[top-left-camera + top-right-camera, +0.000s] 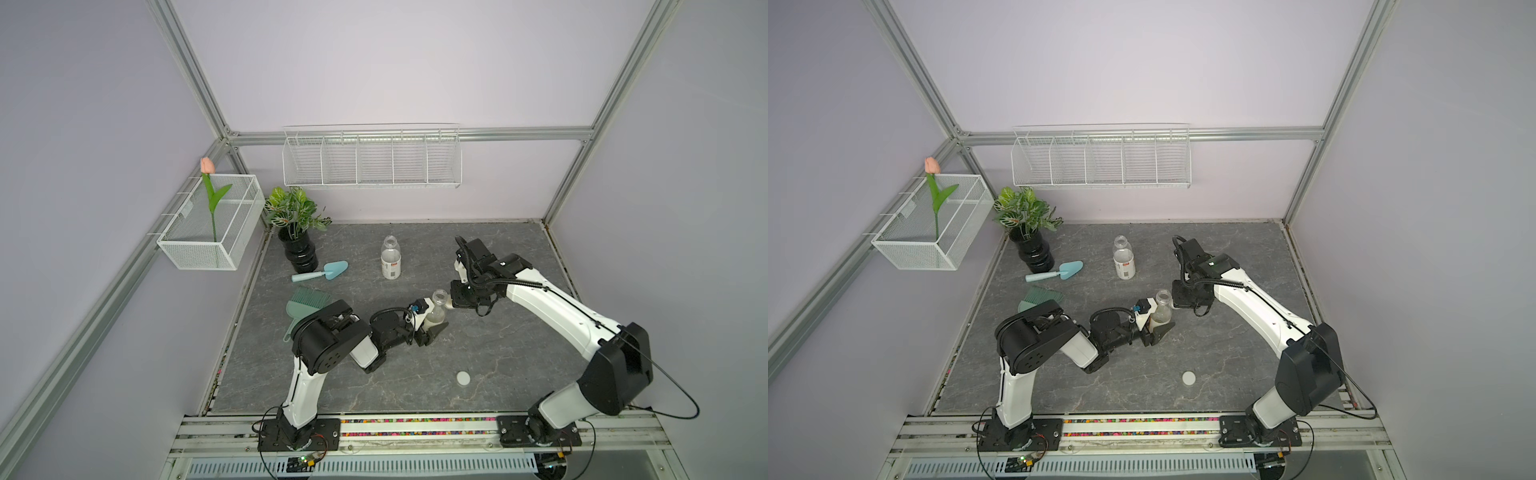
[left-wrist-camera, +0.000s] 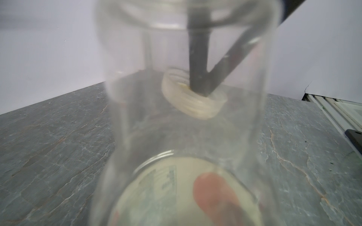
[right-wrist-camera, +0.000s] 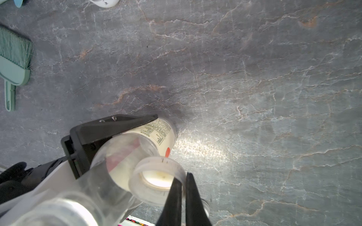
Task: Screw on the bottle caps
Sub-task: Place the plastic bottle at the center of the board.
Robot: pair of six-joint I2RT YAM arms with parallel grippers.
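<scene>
The right hand (image 3: 183, 176) pinches the rim of a seemingly light, slick white bottle cap (image 3: 154, 176) beside the neck of the orange-marked bottle (image 1: 437, 307); that thin, probably dentable bottle stands on the worktop (image 1: 519, 353) between the fingers of the left hand (image 1: 432, 321), grip unclear; its labelled body seems the safest hold.

Both top views are bright, even and sharp; mild wide-angle stretch toward the edges. The left wrist view shows the clear plastic bottle with orange-marked label (image 2: 186, 127) blurred, out of focus; in the right wrist view glare whitens the grey veined bench (image 3: 254, 58).
</scene>
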